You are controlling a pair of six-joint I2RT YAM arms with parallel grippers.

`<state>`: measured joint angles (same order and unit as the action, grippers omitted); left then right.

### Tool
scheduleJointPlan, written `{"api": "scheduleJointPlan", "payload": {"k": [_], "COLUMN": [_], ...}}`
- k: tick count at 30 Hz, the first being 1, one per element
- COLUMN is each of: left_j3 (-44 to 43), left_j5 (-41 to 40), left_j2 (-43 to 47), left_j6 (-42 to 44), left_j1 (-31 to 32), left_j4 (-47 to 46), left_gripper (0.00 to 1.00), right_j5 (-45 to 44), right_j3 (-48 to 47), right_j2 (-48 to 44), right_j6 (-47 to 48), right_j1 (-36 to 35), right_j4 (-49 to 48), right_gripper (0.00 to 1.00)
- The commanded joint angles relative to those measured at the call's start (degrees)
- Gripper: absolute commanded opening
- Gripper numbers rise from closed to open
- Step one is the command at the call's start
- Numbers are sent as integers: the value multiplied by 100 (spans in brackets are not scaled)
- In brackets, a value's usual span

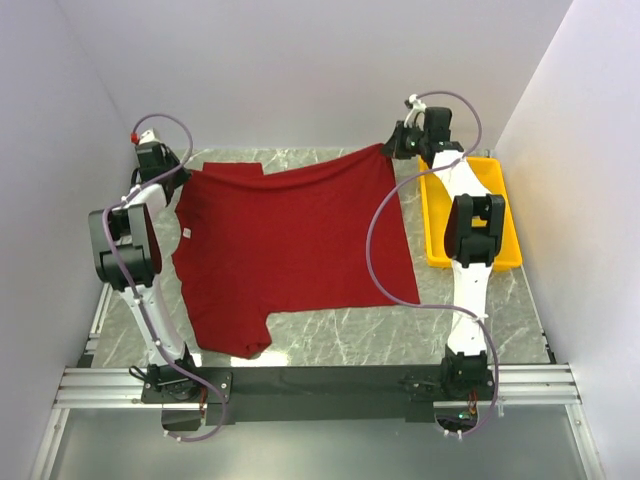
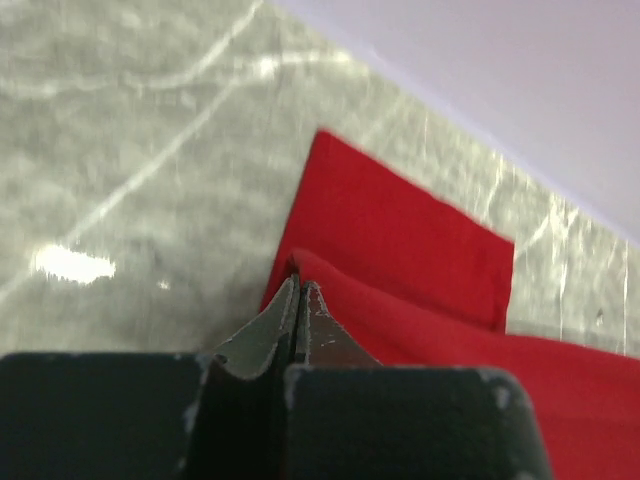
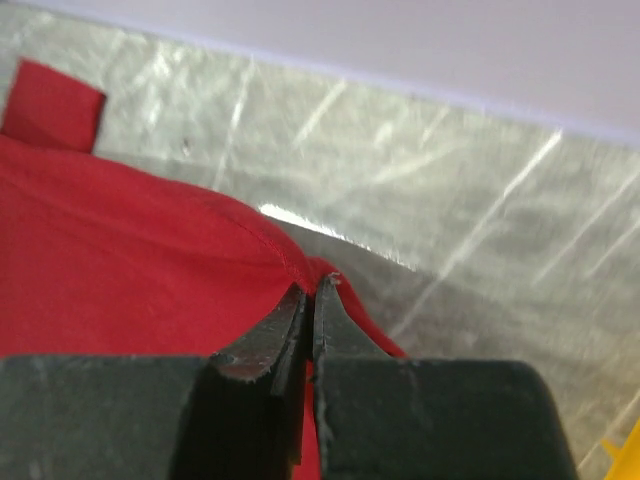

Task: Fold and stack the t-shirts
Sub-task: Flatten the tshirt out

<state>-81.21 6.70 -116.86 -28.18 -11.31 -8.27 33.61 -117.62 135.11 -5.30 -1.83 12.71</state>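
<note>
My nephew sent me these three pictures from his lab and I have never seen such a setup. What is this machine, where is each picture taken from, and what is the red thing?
These are two white robot arms bolted at the near edge of a marble-look table. The wide picture comes from a fixed camera above and behind them. The other two come from small cameras on each arm's wrist, looking along its own black fingers.

The red thing is a dark red t-shirt, spread on the table with both far corners lifted. The left end effector is shut on the shirt's far edge near a sleeve. The right end effector is shut on the shirt's hem at the other far corner and holds it raised. A yellow tray sits on the right, partly hidden by the right arm.
</note>
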Motion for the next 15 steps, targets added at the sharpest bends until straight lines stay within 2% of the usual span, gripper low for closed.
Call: {"api": "scheduleJointPlan", "payload": {"k": [1,9,15], "left_j3": [-736,-1160,-1415], "left_j5": [-257,-274,-143], "left_j2": [-275,-680,-830], "left_j6": [-91,-266,-249], "left_j1": [-11,-11,-11], "left_j4": [255,273,449], "left_gripper": [1,1,1], "right_j5": [-73,-73,-109], "right_j3": [-726,-419,-393], "right_j2": [147,86,112], "right_j6": [-234,-788,-762], "right_j1": [7,50,121], "right_j4": [522,232,258], "right_gripper": [0,0,0]}}
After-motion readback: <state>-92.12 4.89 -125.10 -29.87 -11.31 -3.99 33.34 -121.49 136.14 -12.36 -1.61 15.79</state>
